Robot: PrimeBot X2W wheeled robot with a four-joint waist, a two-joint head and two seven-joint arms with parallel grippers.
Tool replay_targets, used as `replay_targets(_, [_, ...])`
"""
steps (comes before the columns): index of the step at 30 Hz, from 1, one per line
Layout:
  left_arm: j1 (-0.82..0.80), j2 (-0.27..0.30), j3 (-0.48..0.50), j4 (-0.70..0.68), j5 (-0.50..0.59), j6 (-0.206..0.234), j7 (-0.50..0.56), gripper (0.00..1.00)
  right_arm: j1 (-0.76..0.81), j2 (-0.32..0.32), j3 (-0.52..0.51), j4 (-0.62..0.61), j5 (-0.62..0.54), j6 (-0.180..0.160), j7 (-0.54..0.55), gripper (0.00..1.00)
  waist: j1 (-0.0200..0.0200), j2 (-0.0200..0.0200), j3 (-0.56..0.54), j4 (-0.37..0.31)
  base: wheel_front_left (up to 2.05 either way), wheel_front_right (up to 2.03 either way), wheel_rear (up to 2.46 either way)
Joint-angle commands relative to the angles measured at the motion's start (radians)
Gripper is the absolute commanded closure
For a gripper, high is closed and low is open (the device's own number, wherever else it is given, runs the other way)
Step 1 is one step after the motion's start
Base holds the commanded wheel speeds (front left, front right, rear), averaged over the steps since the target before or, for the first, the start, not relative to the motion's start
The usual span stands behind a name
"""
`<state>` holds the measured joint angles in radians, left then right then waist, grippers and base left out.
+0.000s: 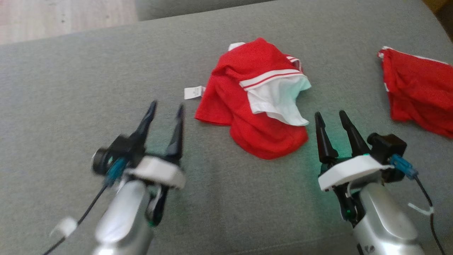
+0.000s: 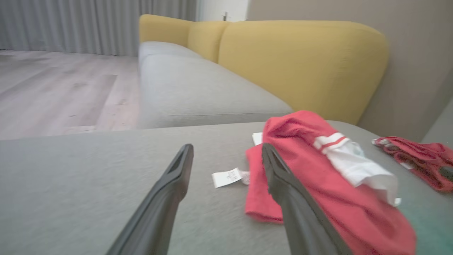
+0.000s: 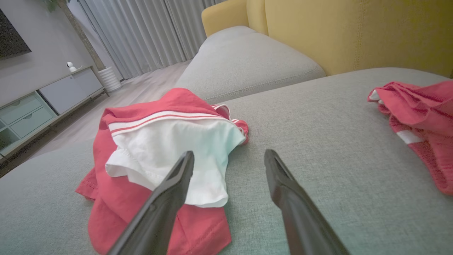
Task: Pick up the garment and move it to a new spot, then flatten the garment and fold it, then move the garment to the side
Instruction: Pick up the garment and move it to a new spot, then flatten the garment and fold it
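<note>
Grey couch (image 1: 70, 88), red shirt (image 1: 244, 113) bunched between left gripper (image 1: 167, 105) and right gripper (image 1: 330, 114), fingers (image 1: 176, 136) spread, empty. I guess flattening next: pinch edges.

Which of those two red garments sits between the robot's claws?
The middle red garment, with white lining turned out and a white tag at its edge; the other red garment lies far right.

I see left gripper (image 2: 226, 148) fingers spread, nothing between | red garment (image 2: 329, 202) crumpled at 4 o'clock — another red cloth (image 2: 417, 161) at 3 o'clock
</note>
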<state>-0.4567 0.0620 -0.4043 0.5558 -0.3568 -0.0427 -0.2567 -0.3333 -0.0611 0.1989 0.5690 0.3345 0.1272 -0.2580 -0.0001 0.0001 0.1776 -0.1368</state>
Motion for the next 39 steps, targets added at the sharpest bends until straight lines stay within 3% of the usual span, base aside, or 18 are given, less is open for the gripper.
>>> replay_targets(1, [0.012, 0.029, 0.057, -0.046, 0.021, 0.007, -0.005, 0.0, -0.002, 0.011, 0.012, -0.029, -0.001, 0.003, -0.004, 0.0, 0.0001, -0.0001, -0.02, 0.025, 0.0, 0.0, 0.0])
replay_targets(4, [0.106, 0.046, 0.13, -0.099, 0.063, 0.015, -0.005, 0.0, 0.017, 0.011, -0.004, -0.024, -0.005, 0.003, -0.004, 0.0, 0.0001, -0.0001, -0.041, 0.049, 0.0, 0.0, 0.0])
replay_targets(12, [0.335, 0.007, 0.372, -0.231, 0.082, 0.021, -0.005, 0.0, 0.077, 0.011, -0.052, -0.007, -0.006, 0.003, -0.004, 0.0, 0.0001, -0.0001, -0.083, 0.093, 0.0, 0.0, 0.0])
replay_targets(16, [0.432, -0.007, 0.424, -0.257, 0.113, 0.0, -0.005, 0.0, 0.108, 0.011, -0.062, 0.004, -0.002, 0.003, -0.004, 0.0, 0.0001, -0.0001, -0.11, 0.099, 0.0, 0.0, 0.0])
replay_targets(22, [0.467, -0.011, 0.411, -0.255, 0.104, -0.024, -0.005, 0.0, 0.115, 0.011, -0.065, 0.005, -0.007, 0.003, -0.004, 0.0, 0.0001, -0.0001, -0.109, 0.103, 0.0, 0.0, 0.0])
replay_targets(29, [0.436, -0.012, 0.331, -0.262, 0.077, -0.01, -0.005, 0.0, 0.077, 0.011, -0.096, 0.024, -0.004, 0.003, -0.004, 0.0, 0.0001, -0.0001, -0.057, 0.142, 0.0, 0.0, 0.0])
replay_targets(39, [0.407, -0.012, 0.26, -0.252, 0.072, -0.012, -0.005, 0.0, -0.021, 0.011, -0.132, 0.151, 0.021, 0.003, -0.004, 0.0, 0.0001, -0.0001, 0.015, 0.205, 0.0, 0.0, 0.0])
